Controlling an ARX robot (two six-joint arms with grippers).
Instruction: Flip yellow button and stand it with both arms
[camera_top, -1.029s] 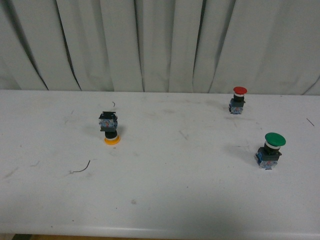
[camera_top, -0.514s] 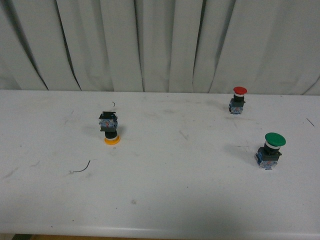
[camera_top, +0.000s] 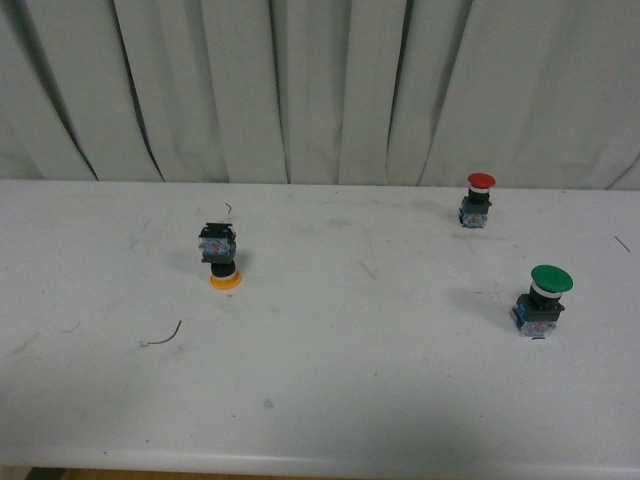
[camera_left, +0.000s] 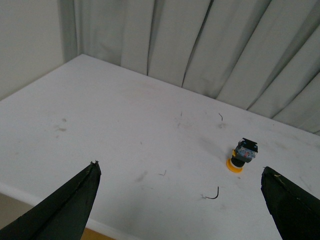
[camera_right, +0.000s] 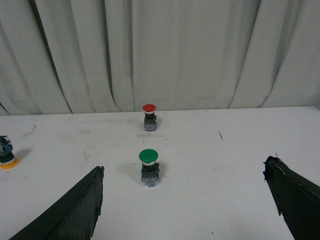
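Unmoved yellow button (camera_top: 221, 256), cap-down; left gripper (camera_left: 179, 166) and right gripper (camera_right: 183, 164) spread wide.

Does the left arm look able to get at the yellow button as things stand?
Probably yes: the left gripper is open, and the yellow button stands cap-down on bare table ahead, with only a wire scrap nearby.
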